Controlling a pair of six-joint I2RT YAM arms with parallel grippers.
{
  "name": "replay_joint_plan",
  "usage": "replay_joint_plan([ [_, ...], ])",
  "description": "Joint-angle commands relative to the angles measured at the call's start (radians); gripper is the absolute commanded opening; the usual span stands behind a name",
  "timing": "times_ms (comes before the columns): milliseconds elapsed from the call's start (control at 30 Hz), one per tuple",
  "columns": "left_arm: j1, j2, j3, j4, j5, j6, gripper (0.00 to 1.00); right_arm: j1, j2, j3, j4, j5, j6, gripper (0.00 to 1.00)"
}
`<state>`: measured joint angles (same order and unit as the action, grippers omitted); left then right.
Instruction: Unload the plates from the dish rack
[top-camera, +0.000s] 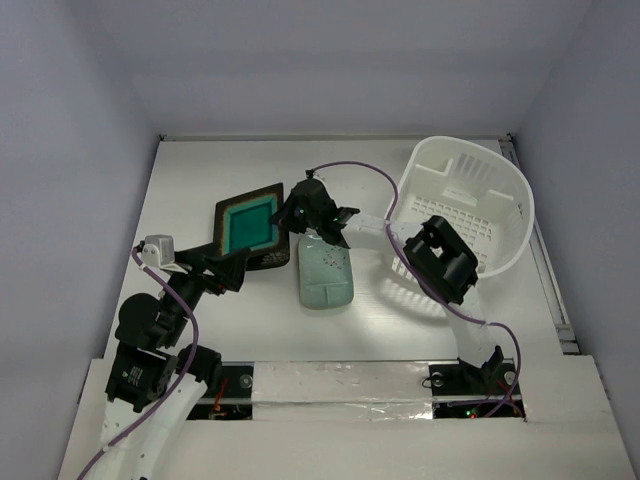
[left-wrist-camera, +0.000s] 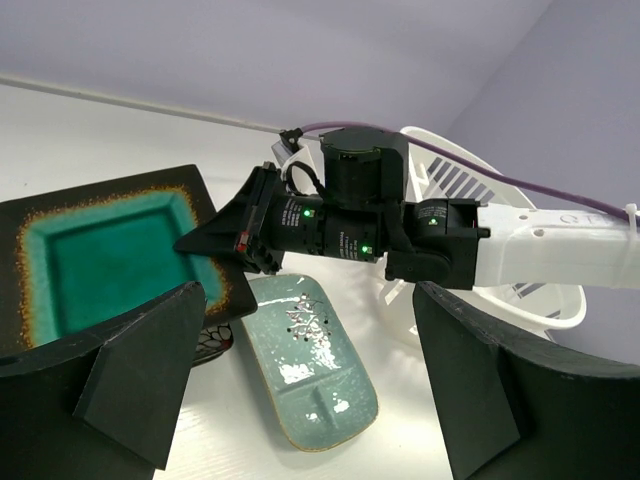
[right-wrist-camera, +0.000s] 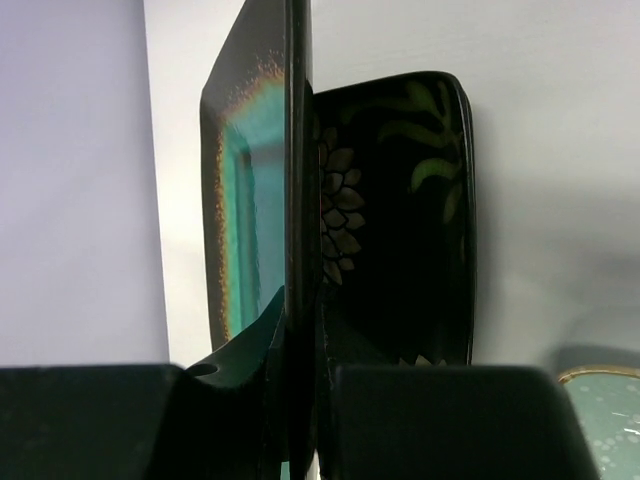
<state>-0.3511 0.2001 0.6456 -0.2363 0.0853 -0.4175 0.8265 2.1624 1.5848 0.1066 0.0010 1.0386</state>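
Note:
My right gripper (top-camera: 288, 214) is shut on the right edge of the brown-rimmed teal plate (top-camera: 249, 224), holding it tilted over the black flowered plate (top-camera: 272, 262). In the right wrist view the teal plate (right-wrist-camera: 296, 180) is edge-on between the jaws (right-wrist-camera: 300, 340), with the black plate (right-wrist-camera: 400, 200) behind it. The mint-green plate (top-camera: 325, 272) lies flat on the table, right of both. My left gripper (top-camera: 233, 268) is open and empty at the black plate's near-left edge; its view shows the teal plate (left-wrist-camera: 100, 260), mint plate (left-wrist-camera: 312, 370) and right gripper (left-wrist-camera: 215, 243). The white dish rack (top-camera: 480, 175) stands tipped at back right, no plates in it.
The right arm's forearm (top-camera: 445, 260) crosses in front of the rack's open side. A purple cable (top-camera: 350, 168) loops above the right gripper. The table's near edge carries a taped strip (top-camera: 340, 385). Walls close in the left, back and right.

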Motion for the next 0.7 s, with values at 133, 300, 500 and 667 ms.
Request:
replay_joint_plan([
  [133, 0.006, 0.015, 0.025, 0.048, 0.018, -0.004, 0.82, 0.006, -0.029, 0.004, 0.265, -0.053, 0.074, 0.18],
  [300, 0.006, 0.015, 0.025, 0.049, 0.021, -0.003, 0.82, 0.016, -0.018, 0.006, 0.197, -0.053, 0.037, 0.30],
  [500, 0.006, 0.012, 0.025, 0.049, 0.024, -0.003, 0.82, 0.016, -0.038, -0.016, 0.087, -0.007, -0.015, 0.58],
  [667, 0.006, 0.007, 0.025, 0.049, 0.024, -0.004, 0.82, 0.016, -0.041, 0.032, -0.057, 0.057, -0.077, 0.74],
])
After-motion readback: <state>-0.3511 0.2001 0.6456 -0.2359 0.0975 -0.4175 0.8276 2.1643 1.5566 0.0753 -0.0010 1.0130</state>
